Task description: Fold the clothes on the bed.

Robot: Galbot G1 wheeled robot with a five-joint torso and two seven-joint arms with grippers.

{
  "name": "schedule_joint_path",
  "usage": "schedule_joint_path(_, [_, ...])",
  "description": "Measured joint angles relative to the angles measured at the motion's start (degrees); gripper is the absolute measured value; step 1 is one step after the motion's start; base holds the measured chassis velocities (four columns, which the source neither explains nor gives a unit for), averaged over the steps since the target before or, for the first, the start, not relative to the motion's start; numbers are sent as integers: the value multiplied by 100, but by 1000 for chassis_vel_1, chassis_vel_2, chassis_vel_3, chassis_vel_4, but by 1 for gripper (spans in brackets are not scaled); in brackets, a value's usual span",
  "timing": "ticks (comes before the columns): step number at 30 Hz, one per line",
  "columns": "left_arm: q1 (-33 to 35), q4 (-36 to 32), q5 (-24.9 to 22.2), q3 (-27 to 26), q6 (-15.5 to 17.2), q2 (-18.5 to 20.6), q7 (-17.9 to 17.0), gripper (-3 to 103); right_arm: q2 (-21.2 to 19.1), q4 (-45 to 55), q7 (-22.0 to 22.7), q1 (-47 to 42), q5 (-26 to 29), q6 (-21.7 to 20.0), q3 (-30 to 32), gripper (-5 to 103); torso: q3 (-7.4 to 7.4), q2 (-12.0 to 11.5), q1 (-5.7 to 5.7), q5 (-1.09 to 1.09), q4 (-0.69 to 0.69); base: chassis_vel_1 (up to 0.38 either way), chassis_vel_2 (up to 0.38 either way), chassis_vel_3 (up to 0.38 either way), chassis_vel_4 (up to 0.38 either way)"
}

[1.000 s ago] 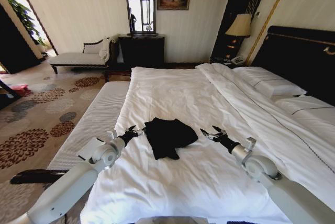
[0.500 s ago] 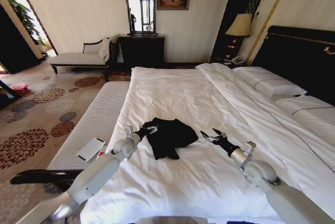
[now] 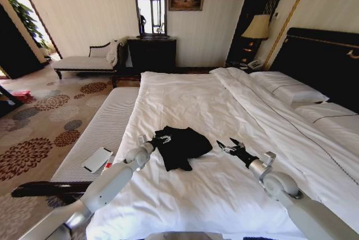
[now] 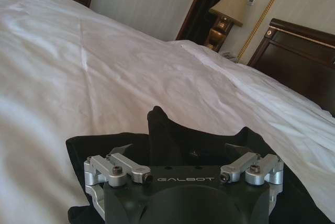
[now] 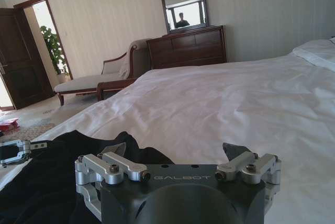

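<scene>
Left tool extended forward, low; right tool alongside, fingers spread.

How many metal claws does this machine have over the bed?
2. The left gripper is at the black T-shirt's left edge; the right gripper hovers over the white duvet just right of the shirt.

Soft matt black cloth T-shirt on smooth, faintly creased white bed linen; glossy dark wooden headboard.

Your left gripper sits right over the crumpled black soft-fabric T-shirt, which lies on the wide white-sheeted bed, a cream-shaded lamp standing beyond.
</scene>
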Motion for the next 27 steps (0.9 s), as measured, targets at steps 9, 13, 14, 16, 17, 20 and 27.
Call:
schedule_joint_path(9, [85,-44,1,-67,-39,-22,-59,73,-31,3,46,-45,-16,4,30,100,0,1,0,0,1,0,0,0,0])
schedule_joint_path(13, [120,-130,-50,-97,-64,22,-91,62,-11,-1,46,-34,-34,5,-16,100,0,0,0,0,0,0,0,0,0])
schedule_joint_path(14, [130,-165,-74,-104,-65,40,-111,56,-10,-1,46,-15,-35,3,-51,100,0,0,0,0,0,0,0,0,0])
schedule_joint_path(16, [135,-180,-85,-107,-65,48,-120,51,-11,0,46,-5,-34,1,-65,100,0,0,0,0,0,0,0,0,0])
schedule_joint_path(17, [147,-201,-95,-119,-64,62,-141,45,-27,1,46,31,-29,-8,-109,100,0,0,0,0,0,0,0,0,0])
schedule_joint_path(20, [174,-209,-91,-164,-55,55,-163,39,-56,1,53,91,-21,-21,-161,100,0,0,0,0,1,0,0,0,0])
schedule_joint_path(27, [239,-246,-87,-235,-23,32,-227,6,-136,5,98,99,32,-48,-191,100,0,1,0,0,0,0,0,0,0])
